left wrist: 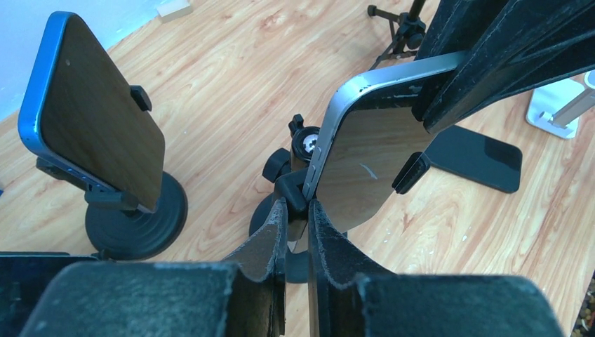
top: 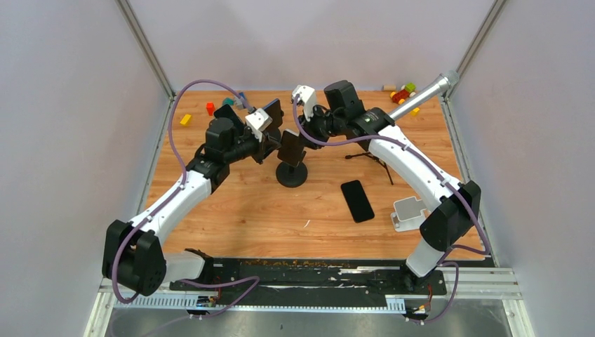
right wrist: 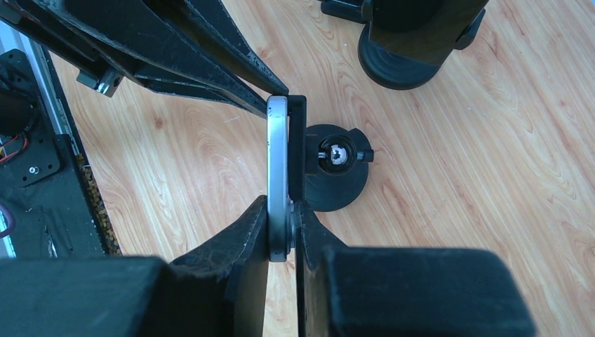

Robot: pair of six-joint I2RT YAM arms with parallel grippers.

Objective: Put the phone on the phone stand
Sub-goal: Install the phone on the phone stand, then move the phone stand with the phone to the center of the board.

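Note:
A silver-edged phone (left wrist: 365, 161) stands tilted in the clamp of a black phone stand (top: 292, 173) at the table's middle. In the right wrist view I see the phone edge-on (right wrist: 278, 168) above the stand's round base (right wrist: 337, 179). My right gripper (right wrist: 283, 203) is shut on the phone's upper end. My left gripper (left wrist: 297, 203) comes in from the left, shut on the clamp's lower hook at the phone's bottom corner. From above, the two grippers (top: 277, 149) (top: 300, 135) meet at the phone (top: 290, 146).
A second black phone (top: 357, 201) lies flat right of the stand, a white stand (top: 409, 213) beyond it. A blue-edged phone (left wrist: 98, 112) sits on another black stand at the back. A small black tripod (top: 372, 158), toy blocks (top: 403, 93) and a metal tube (top: 424, 95) are nearby.

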